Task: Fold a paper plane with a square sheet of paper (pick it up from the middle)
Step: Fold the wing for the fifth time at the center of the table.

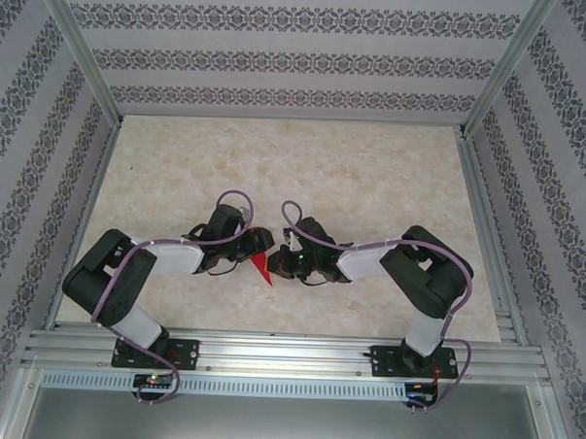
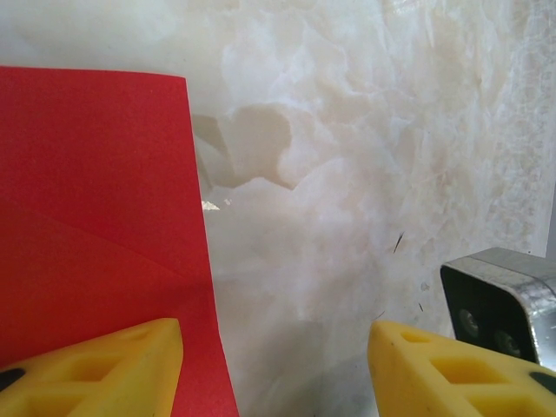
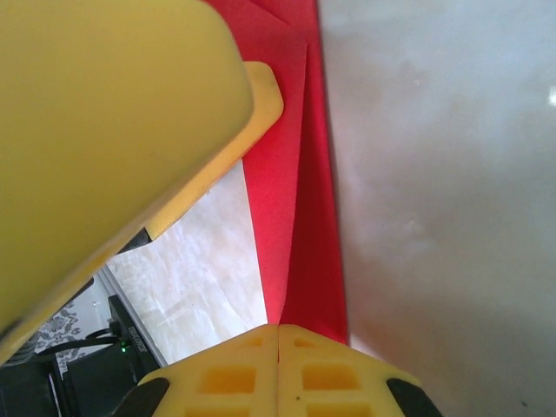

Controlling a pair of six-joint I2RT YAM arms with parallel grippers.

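— So where was the paper plane (image 1: 263, 268)?
— Near the middle of the desk (image 1: 305, 162), slightly toward six o'clock in the top view, with its sharp tip aimed at six.
— And the right pincer (image 3: 278, 343)?
— At three o'clock of the paper, pressed together and pinching the red fold where the crease ran into its tips.
— The left pincer (image 2: 276, 334)?
— At eleven o'clock of the paper and spread wide. Its own camera had the red paper at nine o'clock, beside one yellow finger (image 2: 104, 365). I couldn't tell whether they touched.
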